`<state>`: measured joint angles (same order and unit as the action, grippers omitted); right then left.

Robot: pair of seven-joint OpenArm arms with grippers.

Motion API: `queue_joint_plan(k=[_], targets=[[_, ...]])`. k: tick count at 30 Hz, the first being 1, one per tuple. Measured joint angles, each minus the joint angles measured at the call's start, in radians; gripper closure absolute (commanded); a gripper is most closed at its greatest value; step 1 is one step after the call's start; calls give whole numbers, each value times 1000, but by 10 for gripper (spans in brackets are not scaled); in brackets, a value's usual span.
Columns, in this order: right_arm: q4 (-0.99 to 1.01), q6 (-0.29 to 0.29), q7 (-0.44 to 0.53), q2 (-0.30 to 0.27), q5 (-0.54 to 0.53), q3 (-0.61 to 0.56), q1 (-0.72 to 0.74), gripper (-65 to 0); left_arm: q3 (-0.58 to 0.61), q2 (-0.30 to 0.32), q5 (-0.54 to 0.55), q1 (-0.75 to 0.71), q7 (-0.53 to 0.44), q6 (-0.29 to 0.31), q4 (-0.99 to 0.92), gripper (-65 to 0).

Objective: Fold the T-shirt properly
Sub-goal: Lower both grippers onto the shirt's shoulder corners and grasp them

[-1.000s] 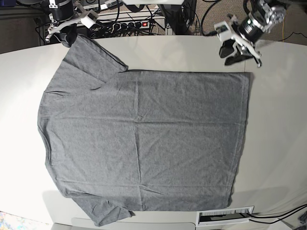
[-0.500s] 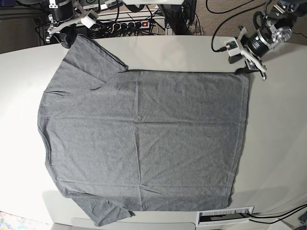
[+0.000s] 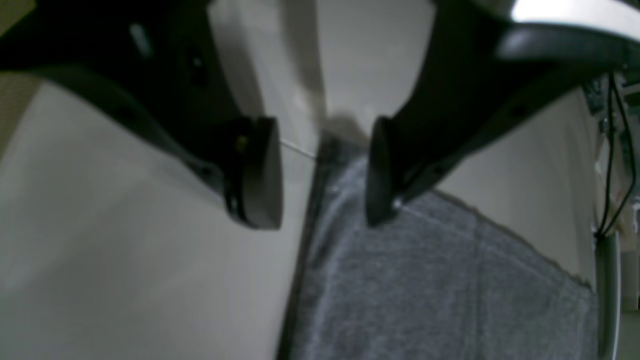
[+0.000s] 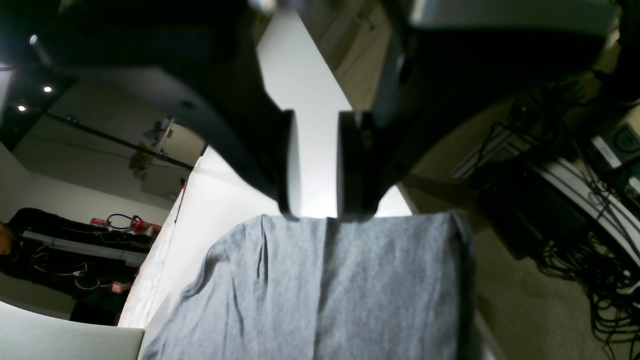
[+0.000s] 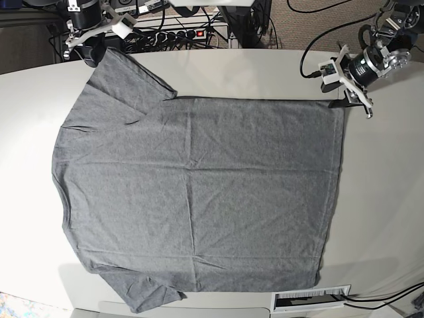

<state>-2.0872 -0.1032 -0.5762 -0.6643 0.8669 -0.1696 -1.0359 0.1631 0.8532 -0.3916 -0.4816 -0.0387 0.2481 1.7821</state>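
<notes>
T-shirt [image 5: 199, 192] is lying flat across the worktop [image 5: 384, 199], unprinted. In the left wrist view, the left gripper [image 3: 322, 172] is gaping over its far-right hem corner. In the right wrist view, the right gripper [image 4: 315, 167], slightly parted, is hovering above the far-left sleeve edge.

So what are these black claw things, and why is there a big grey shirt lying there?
Those claws are a robot's two hands, called grippers. One picture looks down from above; the other two come from little cameras on each wrist. The T-shirt lies spread flat on a pale table, waiting to be folded. The left gripper is open above the shirt's bottom corner. The right gripper hovers above the edge of a sleeve with its fingers close together; it isn't pinching the cloth yet.
</notes>
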Motion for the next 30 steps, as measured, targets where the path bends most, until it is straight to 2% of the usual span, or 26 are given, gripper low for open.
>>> queue_joint_plan(k=[4, 10, 14, 27, 30], targets=[[-34, 0, -30, -1, -1, 0, 0, -136, 40, 1, 1, 38, -13, -9, -26, -290], [-100, -1, -72, -1, -1, 0, 0, -136, 186, 2, -27, 153, -18, -65, -81, -290], [-108, -1, -83, 0, 0, 0, 0, -136, 243, 4, -26, 206, -16, -87, -100, -282], [-108, 0, -104, 0, -1, 0, 0, -136, 270, 7, -31, 233, 44, -64, -105, 0], [-108, 0, -104, 0, -1, 0, 0, -136, 273, 13, -34, 233, 48, -64, -105, 0]])
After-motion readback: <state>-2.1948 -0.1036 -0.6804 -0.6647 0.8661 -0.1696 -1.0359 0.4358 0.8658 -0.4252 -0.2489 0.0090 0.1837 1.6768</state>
